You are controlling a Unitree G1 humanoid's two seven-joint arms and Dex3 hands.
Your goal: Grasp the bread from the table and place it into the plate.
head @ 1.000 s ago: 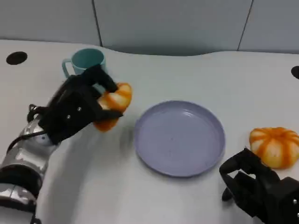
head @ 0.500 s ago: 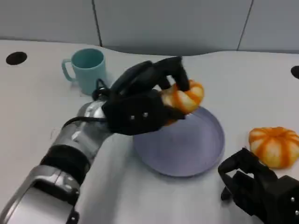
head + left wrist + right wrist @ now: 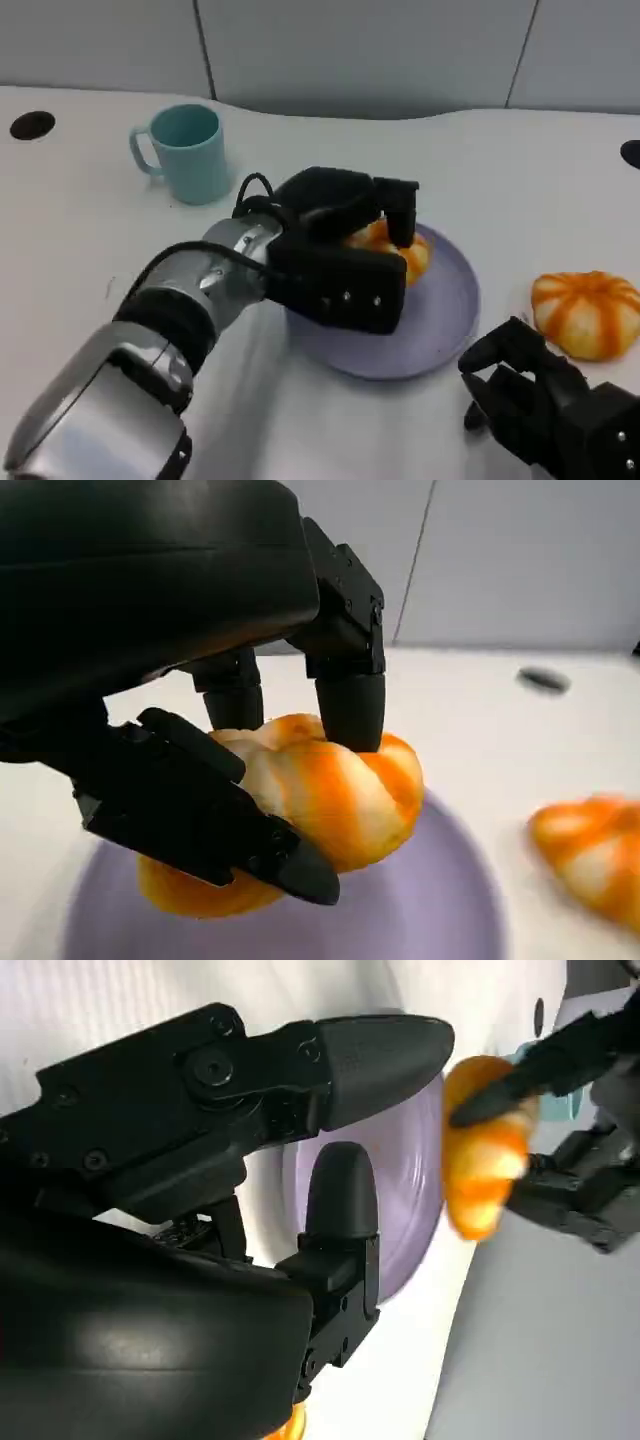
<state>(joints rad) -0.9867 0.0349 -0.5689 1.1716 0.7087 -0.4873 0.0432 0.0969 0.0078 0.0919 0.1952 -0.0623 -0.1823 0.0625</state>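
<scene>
My left hand [image 3: 340,255] grips an orange-and-white twisted bread [image 3: 400,250] and holds it low over the lavender plate [image 3: 445,320], near the plate's middle. The left wrist view shows black fingers [image 3: 345,680] clamped over the bread [image 3: 330,800] from both sides, with the plate [image 3: 450,920] just beneath; whether the bread touches it I cannot tell. In the right wrist view the bread [image 3: 485,1175] hangs over the plate [image 3: 405,1220] too. My right hand [image 3: 545,410] rests at the table's near right with fingers apart and nothing in them.
A second orange-striped bread [image 3: 588,312] lies on the table right of the plate, just beyond my right hand. A teal mug [image 3: 190,152] stands at the back left. Two dark holes [image 3: 30,124] mark the table's far corners.
My left hand carried the bread rightward from beside the mug to over the plate, then lowered it toward the plate's surface. The right hand stayed put.
</scene>
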